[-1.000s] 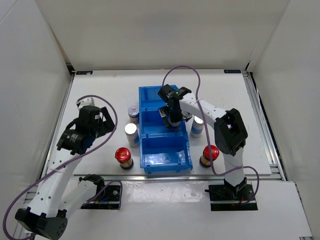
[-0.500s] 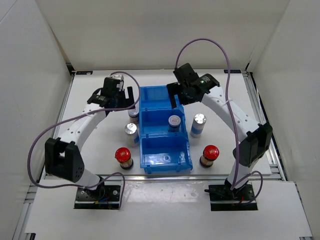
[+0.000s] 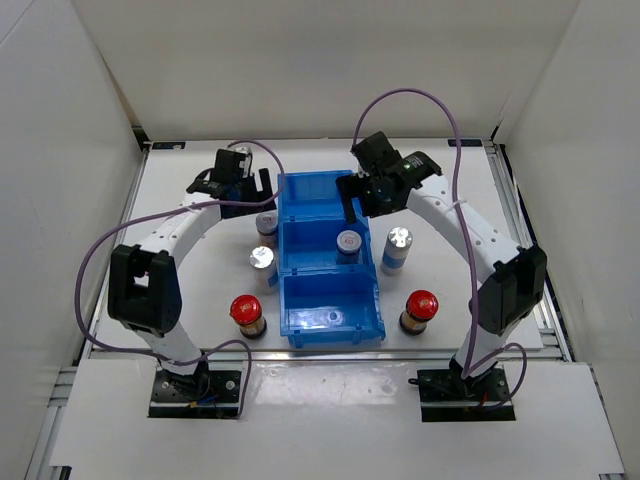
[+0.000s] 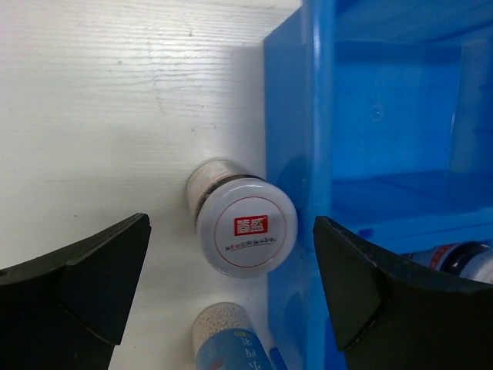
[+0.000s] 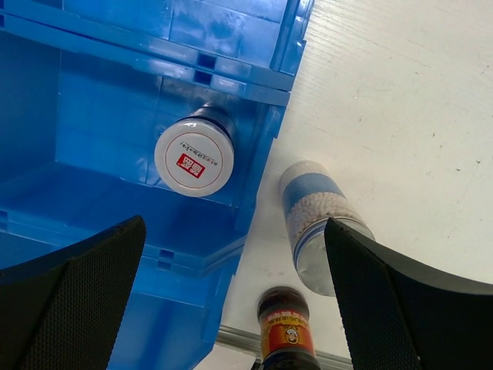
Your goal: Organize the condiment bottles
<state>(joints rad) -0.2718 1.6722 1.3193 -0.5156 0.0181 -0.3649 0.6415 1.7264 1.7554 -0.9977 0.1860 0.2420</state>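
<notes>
Left pincer (image 4: pixel 230 223) spread wide, red-marked bottle (image 4: pixel 246 226) centred between its jaws, apparently untouched

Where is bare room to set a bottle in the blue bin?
The near compartment is bare, between the front wall and the middle divider. The middle compartment has room left of its bottle. Other bottles crowd both outer sides.

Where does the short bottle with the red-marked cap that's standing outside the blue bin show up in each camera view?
Top external: the short bottle stands just left of the blue bin.
Left wrist: centre of the picture, cap toward the camera, bin wall at its right.
Right wrist: not in it; the similar bottle there is inside the bin.
Shared landmark: the blue bin.
</notes>
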